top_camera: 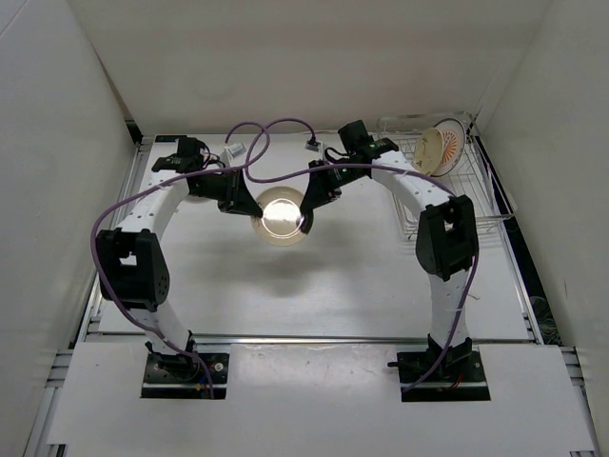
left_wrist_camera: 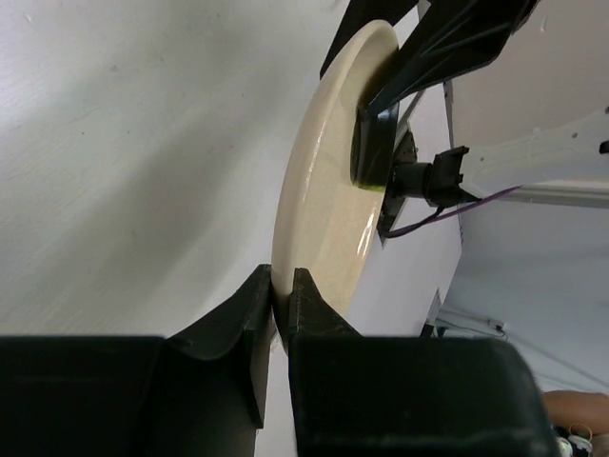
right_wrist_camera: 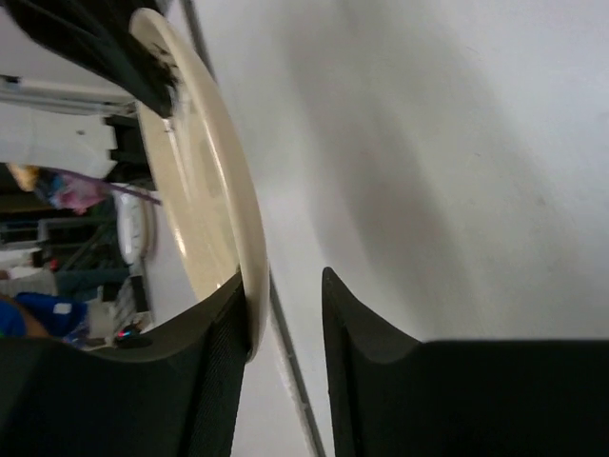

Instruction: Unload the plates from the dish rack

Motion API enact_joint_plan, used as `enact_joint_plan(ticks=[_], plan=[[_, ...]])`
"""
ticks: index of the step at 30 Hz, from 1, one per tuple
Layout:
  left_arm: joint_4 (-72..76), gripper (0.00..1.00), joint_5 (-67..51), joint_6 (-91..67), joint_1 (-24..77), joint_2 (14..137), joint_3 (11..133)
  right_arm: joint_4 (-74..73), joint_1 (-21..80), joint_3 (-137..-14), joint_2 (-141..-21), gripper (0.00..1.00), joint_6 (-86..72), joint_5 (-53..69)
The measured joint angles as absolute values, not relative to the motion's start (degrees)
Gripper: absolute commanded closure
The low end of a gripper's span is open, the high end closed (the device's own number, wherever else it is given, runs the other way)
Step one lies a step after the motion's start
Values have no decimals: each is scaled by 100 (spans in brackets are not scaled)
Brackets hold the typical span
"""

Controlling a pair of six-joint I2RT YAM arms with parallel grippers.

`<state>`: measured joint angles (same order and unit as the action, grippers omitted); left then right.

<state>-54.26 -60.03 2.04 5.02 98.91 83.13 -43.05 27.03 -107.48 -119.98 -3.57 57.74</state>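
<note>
The left gripper (left_wrist_camera: 283, 297) pinches the tan plate (left_wrist_camera: 324, 200) by its rim above the middle of the table (top_camera: 362, 286); the right gripper (right_wrist_camera: 285, 314), jaws parted at the opposite rim, should back straight off without nudging it.

In the left wrist view, the tan plate's (left_wrist_camera: 324, 200) near rim vanishes between the left tool's (left_wrist_camera: 282, 290) fingers (left_wrist_camera: 245, 319). The right tool (left_wrist_camera: 369, 105) covers its far edge. Beyond the right tool, a purple cable runs beside the white arm.
</note>
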Motion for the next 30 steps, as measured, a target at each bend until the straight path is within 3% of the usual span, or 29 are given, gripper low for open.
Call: enact_joint_plan(ticks=[7,9,18,27,30], plan=[[-5004,90,-6005,-628,587,10490,8700,-4550,2571,-10116,-11142,57,161,4442],[-4908,90,-6062,-808,589,10890,9056,-4619,2412,-9891,-10718,43,244,4088],[-4705,90,-6359,-1306,539,11996,10134,-4709,631,-9179,-9043,42,368,2799],[-4460,90,-6128,-1594,539,13581,12197,-5358,-858,-8246,-7706,38,1017,2423],[-4362,90,-5935,-1597,539,14035,12731,-5566,-1201,-8038,-7199,30,1299,2390]])
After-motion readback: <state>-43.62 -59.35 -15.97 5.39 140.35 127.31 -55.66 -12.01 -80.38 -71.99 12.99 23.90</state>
